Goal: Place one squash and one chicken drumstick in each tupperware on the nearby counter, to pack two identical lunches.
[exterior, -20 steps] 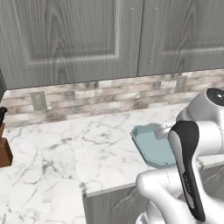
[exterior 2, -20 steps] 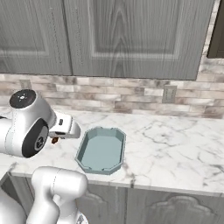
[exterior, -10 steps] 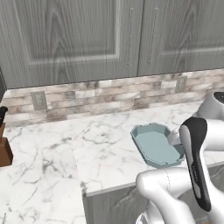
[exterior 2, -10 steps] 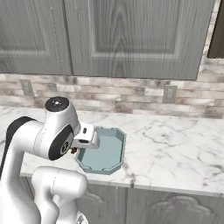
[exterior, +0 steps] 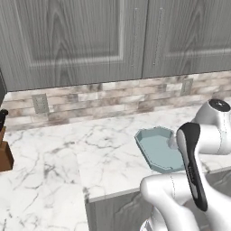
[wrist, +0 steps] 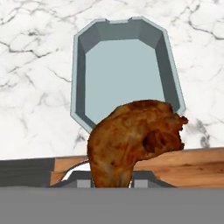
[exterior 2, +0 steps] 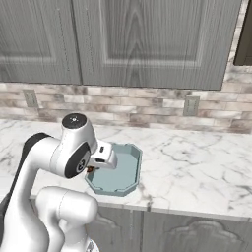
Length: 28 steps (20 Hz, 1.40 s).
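My gripper [exterior 2: 92, 169] is shut on a reddish-brown chicken drumstick [wrist: 131, 139], which hangs just above the near left rim of the pale blue octagonal tupperware [wrist: 126, 65]. A small brown bit of the chicken drumstick [exterior 2: 90, 170] peeks out under the white hand in the right base view. The tupperware [exterior: 156, 147] [exterior 2: 124, 170] is empty and stands near the front edge of the white marble counter [exterior: 54, 171]. My fingertips show on either side of the drumstick in the hand view. No squash is in view.
A dark knife block [exterior: 4, 151] stands at the counter's far left. Grey wall cabinets [exterior 2: 147, 44] hang above a brick backsplash with outlets [exterior: 40, 103]. Open marble counter [exterior 2: 197, 167] lies right of the tupperware.
The arm has swung from left of the tupperware to over its near rim, carrying the drumstick. The tupperware has not moved.
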{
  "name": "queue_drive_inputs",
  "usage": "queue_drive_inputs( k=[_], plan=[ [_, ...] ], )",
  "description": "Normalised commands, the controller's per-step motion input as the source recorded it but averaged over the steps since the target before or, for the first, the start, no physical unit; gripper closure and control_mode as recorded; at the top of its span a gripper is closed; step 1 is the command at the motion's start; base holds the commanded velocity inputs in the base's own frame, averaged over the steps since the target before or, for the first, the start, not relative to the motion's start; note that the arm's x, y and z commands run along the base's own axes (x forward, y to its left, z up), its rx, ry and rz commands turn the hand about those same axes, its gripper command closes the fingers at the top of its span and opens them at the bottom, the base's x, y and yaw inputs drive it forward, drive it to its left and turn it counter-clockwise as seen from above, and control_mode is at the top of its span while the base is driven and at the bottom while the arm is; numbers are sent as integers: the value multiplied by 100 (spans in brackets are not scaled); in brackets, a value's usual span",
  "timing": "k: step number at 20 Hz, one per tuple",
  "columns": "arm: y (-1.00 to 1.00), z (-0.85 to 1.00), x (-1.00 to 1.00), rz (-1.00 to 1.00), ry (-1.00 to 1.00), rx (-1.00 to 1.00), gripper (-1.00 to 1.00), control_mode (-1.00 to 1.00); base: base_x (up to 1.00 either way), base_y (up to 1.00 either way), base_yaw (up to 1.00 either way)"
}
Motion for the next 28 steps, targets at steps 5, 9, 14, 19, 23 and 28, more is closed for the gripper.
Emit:
queue_drive_inputs(
  k=[5,9,14,19,23,28],
  plan=[
    [-7,-22,38,-5,0,0,100,-100,0,0,0],
    [-8,-24,32,-2,0,0,100,-100,0,0,0],
    [0,-28,34,0,0,0,100,-100,0,0,0],
    [0,-36,33,0,0,0,100,-100,0,0,0],
    [0,-38,33,0,0,0,100,-100,0,0,0],
    [0,-36,37,0,0,0,100,-100,0,0,0]
  ],
)
